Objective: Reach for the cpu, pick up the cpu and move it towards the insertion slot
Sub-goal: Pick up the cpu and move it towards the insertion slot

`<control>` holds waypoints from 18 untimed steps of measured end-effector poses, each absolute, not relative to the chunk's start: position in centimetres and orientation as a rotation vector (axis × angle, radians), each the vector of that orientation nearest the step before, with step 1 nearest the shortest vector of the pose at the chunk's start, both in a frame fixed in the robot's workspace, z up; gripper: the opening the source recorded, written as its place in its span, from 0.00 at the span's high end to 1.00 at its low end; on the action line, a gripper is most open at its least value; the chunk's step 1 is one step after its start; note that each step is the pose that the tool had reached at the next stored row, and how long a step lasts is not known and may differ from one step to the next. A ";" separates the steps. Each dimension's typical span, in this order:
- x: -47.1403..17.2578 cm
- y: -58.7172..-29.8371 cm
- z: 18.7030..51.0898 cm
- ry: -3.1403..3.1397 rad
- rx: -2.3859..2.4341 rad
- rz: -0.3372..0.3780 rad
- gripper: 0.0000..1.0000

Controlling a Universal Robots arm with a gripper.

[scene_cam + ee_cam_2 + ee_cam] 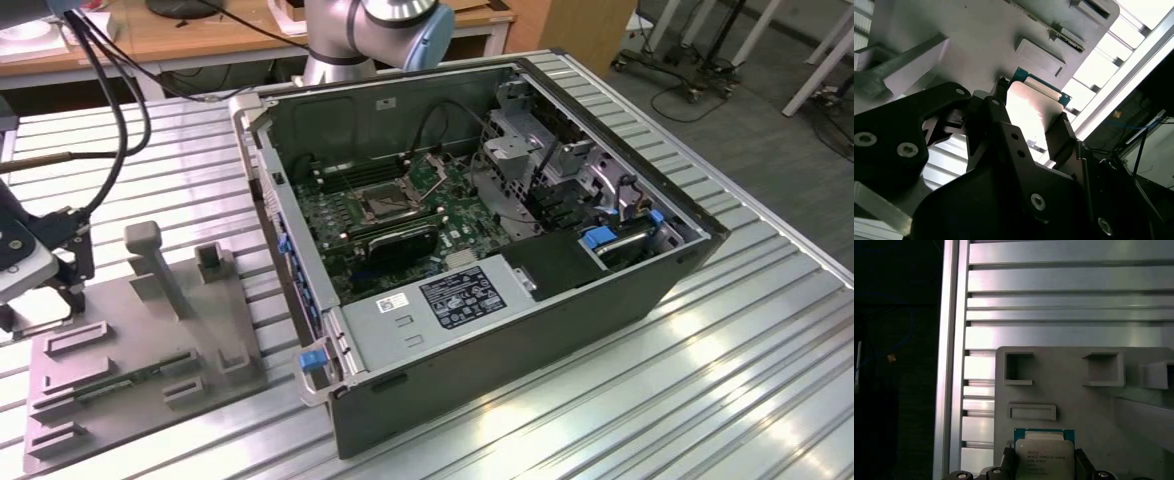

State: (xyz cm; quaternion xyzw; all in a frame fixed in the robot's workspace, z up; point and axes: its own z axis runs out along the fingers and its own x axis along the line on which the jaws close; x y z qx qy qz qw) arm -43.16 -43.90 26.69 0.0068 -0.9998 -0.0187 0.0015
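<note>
Fingers (pixel 996 112) of the gripper (pixel 1031 119) are closed in on the chip (pixel 1034 110). One black tip sits against each of two opposite edges, and the silvery top shows between them in both wrist views. It looks like a pinch on the thin rim only. The chip is already clear of the surface below.

Right under the fingers is a grey holder plate (pixel 1064 400), with a shallow rectangular recess (pixel 1033 411) just past the fingertips and two deeper pockets beyond that. The plate lies on a slatted metal table (pixel 747 380).

Well away from the fingers, across the plate and inside the open computer case (pixel 534 300), is the socket (pixel 378 205). It is a square metal frame with a dark centre on the green board.

The main risk, as I judge it, is the narrow hold. With so little edge under each tip, the chip could twist or slip out if the arm jolts. If it catches on the plate, it could tip and hang crooked. A tilted chip carried over the case wall could knock the wall or the cables near the socket, or reach the frame at an angle.
</note>
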 end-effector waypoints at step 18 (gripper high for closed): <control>-43.1 -43.9 30.2 -3.138 0.021 -0.059 0.45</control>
